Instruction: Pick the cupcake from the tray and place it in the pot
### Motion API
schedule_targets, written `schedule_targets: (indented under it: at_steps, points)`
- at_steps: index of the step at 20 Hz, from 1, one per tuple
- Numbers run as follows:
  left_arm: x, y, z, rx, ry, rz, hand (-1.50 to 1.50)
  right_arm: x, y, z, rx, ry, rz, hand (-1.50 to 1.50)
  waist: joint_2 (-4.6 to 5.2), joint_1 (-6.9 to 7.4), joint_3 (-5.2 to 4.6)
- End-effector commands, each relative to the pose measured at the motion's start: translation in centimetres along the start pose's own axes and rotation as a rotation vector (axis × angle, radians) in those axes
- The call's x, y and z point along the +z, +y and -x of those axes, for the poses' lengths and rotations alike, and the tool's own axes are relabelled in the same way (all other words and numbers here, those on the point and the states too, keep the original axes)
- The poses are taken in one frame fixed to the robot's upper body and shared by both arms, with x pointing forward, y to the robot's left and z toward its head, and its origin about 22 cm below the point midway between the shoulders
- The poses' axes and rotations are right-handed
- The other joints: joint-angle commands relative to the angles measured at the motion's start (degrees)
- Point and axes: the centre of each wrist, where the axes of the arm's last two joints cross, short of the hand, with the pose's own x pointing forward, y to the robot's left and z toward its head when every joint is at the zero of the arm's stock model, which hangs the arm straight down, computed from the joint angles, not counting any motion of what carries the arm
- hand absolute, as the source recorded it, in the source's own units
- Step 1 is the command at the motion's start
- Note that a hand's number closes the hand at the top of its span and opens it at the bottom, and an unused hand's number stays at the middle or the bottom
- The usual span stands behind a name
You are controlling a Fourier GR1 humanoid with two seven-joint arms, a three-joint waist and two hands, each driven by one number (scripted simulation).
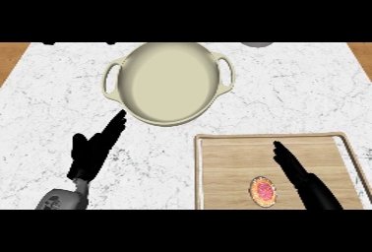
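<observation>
Cream pot [169, 81] sitting far on the marble counter [305, 93], cupcake [263, 191] lying on the wooden tray [218, 167] near right, right hand [294, 165] hovering just beside it with fingers straight, left hand [98, 145] resting open, pointing toward the pot.

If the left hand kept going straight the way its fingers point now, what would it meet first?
The left hand points up and to the right, its fingertips close to the pot's near rim. It would probably meet the pot's outer wall first, though its height above the counter is unclear.
</observation>
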Motion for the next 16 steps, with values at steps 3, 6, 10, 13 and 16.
schedule_targets:
  at_steps: [3,6,10,13,16]
  points:
    - [0.2,-0.6,1.5,0.0,0.062,-0.003,0.0,-2.3,-0.5,3.2,-0.072,-0.002,-0.006,-1.5,0.21,0.1,-0.13]
    - [-0.3,-0.4,1.2,0.002,0.03,-0.001,0.0,-1.3,2.3,4.1,0.155,-0.045,-0.077,1.5,0.22,0.0,-0.15]
    - [-0.4,-1.2,0.3,0.01,0.039,0.01,0.0,-1.6,3.6,4.9,0.032,-0.067,-0.056,1.5,0.19,0.01,-0.13]
    - [1.2,0.1,0.9,0.008,0.042,0.006,0.0,-1.4,3.6,7.2,-0.015,-0.068,-0.054,1.5,0.18,0.57,-0.08]
    - [0.3,0.5,0.2,0.002,0.045,-0.009,0.0,-1.1,3.7,6.8,-0.082,-0.116,-0.031,1.5,0.2,0.12,-0.1]
